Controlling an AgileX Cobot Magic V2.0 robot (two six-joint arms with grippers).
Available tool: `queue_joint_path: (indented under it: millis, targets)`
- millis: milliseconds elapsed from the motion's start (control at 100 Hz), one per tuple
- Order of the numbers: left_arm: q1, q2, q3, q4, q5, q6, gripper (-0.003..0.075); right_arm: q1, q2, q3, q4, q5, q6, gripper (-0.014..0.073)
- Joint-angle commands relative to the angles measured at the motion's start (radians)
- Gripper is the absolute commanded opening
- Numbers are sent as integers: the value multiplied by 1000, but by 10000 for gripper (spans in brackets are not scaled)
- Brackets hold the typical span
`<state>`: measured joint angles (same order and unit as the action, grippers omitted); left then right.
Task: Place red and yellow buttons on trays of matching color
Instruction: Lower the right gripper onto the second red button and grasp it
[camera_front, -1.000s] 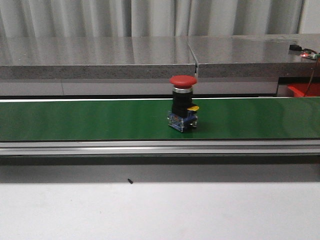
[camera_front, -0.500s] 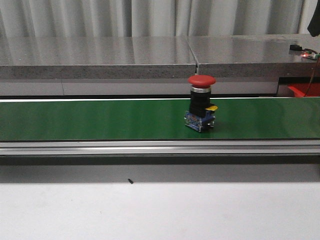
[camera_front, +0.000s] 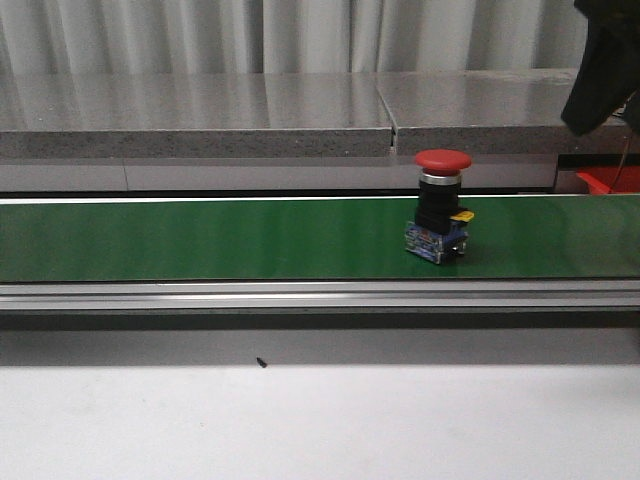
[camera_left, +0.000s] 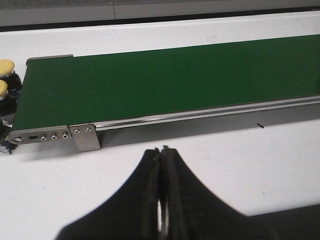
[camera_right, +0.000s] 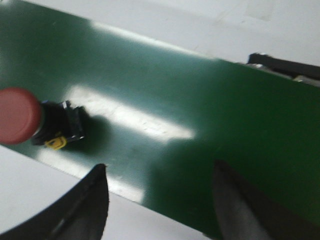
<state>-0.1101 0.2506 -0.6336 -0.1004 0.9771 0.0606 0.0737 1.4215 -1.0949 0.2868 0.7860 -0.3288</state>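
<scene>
Green conveyor belt (camera_front: 200, 238) runs left to right, with a metal rail along its near edge and bare white table (camera_front: 320, 420) in front. On its right part stands the red button (camera_front: 441, 205), upright, with free belt on both sides. Right gripper (camera_right: 157, 195) hangs higher up to the right of it with jaws wide apart; left gripper (camera_left: 161, 170) is closed on nothing. Grey counter (camera_front: 200, 110) lies behind

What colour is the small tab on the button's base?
Yellow tab, clearest in the front view.
</scene>
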Motion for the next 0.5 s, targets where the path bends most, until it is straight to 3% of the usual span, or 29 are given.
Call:
queue_joint_path:
  millis: [0, 300, 420, 490]
  targets:
    - [-6, 12, -24, -15, -66, 0, -19, 40, -40, 2, 19, -32, -47, 415]
    - [-6, 12, -24, -15, -66, 0, -19, 87, -37, 65, 23, -78, -88, 407]
    - [-6, 12, -24, -15, -66, 0, -19, 87, -34, 65, 66, -99, -181, 409]
    - [-6, 12, -24, -15, -66, 0, -19, 87, -34, 65, 130, -96, -256, 452]
